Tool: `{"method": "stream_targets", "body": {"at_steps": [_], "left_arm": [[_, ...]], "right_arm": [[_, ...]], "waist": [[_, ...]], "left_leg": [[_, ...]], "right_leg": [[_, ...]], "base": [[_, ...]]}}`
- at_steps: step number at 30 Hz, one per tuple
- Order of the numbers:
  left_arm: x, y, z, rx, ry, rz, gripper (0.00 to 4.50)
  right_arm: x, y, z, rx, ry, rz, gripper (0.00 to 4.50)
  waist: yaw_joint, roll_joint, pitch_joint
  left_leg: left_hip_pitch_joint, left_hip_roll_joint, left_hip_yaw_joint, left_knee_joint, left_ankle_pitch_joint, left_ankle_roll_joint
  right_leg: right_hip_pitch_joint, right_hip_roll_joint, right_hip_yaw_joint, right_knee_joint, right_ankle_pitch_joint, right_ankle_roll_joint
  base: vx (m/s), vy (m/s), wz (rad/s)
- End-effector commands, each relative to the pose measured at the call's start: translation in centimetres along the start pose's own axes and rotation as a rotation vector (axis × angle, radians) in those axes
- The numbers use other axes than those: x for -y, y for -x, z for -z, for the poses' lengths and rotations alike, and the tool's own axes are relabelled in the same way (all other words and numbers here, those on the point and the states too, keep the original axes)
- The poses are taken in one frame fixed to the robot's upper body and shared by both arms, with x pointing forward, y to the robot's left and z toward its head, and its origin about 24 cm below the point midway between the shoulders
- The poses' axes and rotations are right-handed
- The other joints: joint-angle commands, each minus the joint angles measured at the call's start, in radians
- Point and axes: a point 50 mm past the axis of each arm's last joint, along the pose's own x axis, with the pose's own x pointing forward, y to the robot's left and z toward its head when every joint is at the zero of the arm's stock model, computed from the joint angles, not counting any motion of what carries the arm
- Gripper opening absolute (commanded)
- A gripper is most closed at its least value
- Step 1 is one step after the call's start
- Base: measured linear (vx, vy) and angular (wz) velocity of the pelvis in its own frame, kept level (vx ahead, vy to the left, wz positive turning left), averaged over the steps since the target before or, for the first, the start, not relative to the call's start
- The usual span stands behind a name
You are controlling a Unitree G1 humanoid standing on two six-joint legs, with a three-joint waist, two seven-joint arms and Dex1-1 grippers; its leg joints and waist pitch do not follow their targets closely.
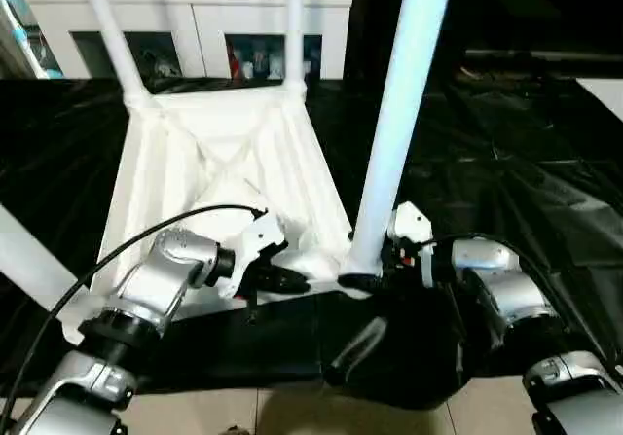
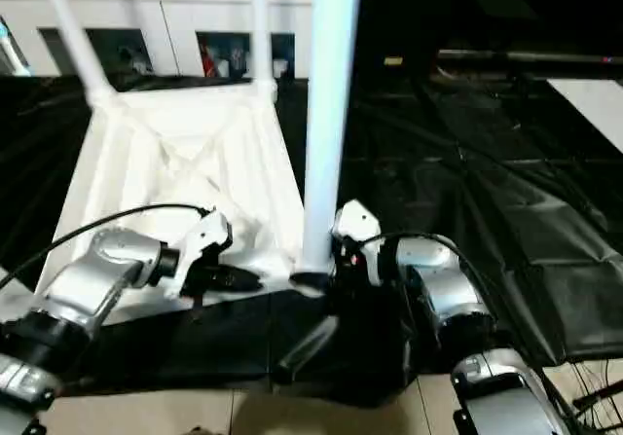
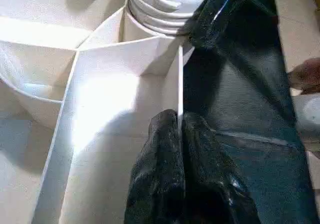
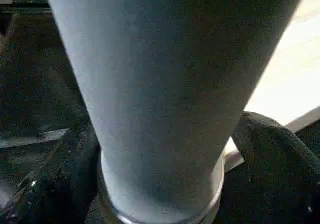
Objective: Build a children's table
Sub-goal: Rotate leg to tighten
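Clamped tight, the left gripper has its two black fingers pressed together on a thin upright white rib at the near edge of the overturned white plastic table top; in the left wrist view the rib's edge disappears between the fingertips. Just beside it, the right gripper stands with its fingers spread wide on either side of the base of a long white tapered tubular leg; one black finger sits to the side of the tube, but whether the pads touch it I cannot tell. That leg rises steeply from the round socket at the near right corner of the top, leaning a little to the right; its threaded end sits in the socket. The top lies ribbed side up on the black-draped work table, near the front edge; two more white legs already stand at its far corners, and a fourth white tube crosses the lower left of the head view. Behind the table runs a white cabinet with open shelves; a person's hand shows at the edge of the left wrist view.
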Motion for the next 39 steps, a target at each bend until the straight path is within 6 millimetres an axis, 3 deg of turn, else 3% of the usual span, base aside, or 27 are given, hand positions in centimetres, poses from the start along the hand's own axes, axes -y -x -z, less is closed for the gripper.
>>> {"method": "stream_targets", "body": {"at_steps": [1,12,15,17,26,31,34,36,39], "left_arm": [[1.2,-1.0,0.3,-0.014,0.010,0.113,0.00],[1.1,-1.0,0.2,-0.018,0.010,0.084,0.00],[1.1,-1.0,0.2,-0.019,0.011,0.082,0.00],[1.1,-1.0,0.2,-0.020,0.012,0.080,0.00],[1.1,-1.0,0.2,-0.024,0.012,0.075,0.00],[-0.2,-1.6,-0.2,0.016,0.015,-0.061,0.00],[-1.2,-2.4,-0.6,0.055,0.050,-0.172,0.00],[-2.0,-3.9,-1.2,0.080,0.096,-0.280,0.00],[-2.3,-4.8,-1.5,0.082,0.118,-0.332,0.00]], "right_arm": [[0.3,0.6,-0.4,-0.006,0.010,-0.010,4.12],[0.0,0.4,-0.2,-0.034,-0.007,-0.048,3.19],[0.1,0.4,-0.1,-0.041,-0.008,-0.046,3.13],[0.0,0.4,-0.1,-0.044,-0.009,-0.046,2.81],[-0.1,0.2,0.3,-0.036,-0.050,-0.027,2.72],[0.9,-0.9,0.6,0.037,-0.144,0.191,2.72],[1.4,-2.0,1.2,0.050,-0.219,0.366,2.72],[1.6,-4.0,1.6,0.065,-0.327,0.564,2.72],[1.8,-5.1,1.7,0.052,-0.379,0.677,2.72]], "waist": [[-0.004,-0.003,-0.052],[-0.005,-0.006,-0.053],[-0.005,-0.006,-0.053],[-0.005,-0.006,-0.053],[-0.005,-0.004,-0.055],[-0.013,-0.003,-0.049],[-0.019,-0.003,-0.045],[-0.030,-0.001,-0.046],[-0.037,-0.002,-0.046]], "left_leg": [[0.020,0.019,0.006,-0.064,-0.214,0.076],[0.019,0.016,0.007,-0.060,-0.187,0.079],[0.019,0.016,0.007,-0.059,-0.184,0.081],[0.019,0.016,0.006,-0.059,-0.190,0.079],[0.020,0.015,0.006,-0.056,-0.176,0.084],[0.020,0.014,0.006,-0.061,-0.221,0.060],[0.026,0.013,0.000,-0.071,-0.298,0.007],[0.025,0.011,-0.004,-0.074,-0.325,-0.015],[0.026,0.009,-0.004,-0.074,-0.346,-0.016]], "right_leg": [[0.046,-0.029,0.021,-0.058,-0.059,-0.267],[0.047,-0.028,0.021,-0.055,-0.036,-0.269],[0.047,-0.029,0.021,-0.055,-0.031,-0.271],[0.048,-0.029,0.021,-0.055,-0.045,-0.269],[0.049,-0.027,0.020,-0.051,-0.018,-0.278],[0.042,-0.029,0.023,-0.059,-0.081,-0.268],[0.042,-0.033,0.023,-0.073,-0.219,-0.231],[0.039,-0.034,0.024,-0.076,-0.262,-0.209],[0.035,-0.033,0.024,-0.083,-0.303,-0.191]], "base": [[0.000,0.000,0.00],[0.000,0.000,0.00],[0.000,0.000,0.00],[0.000,0.000,0.00],[0.000,0.000,0.00],[0.000,0.000,0.00],[0.000,0.000,0.00],[0.000,0.000,0.00],[0.000,0.000,0.00]]}}
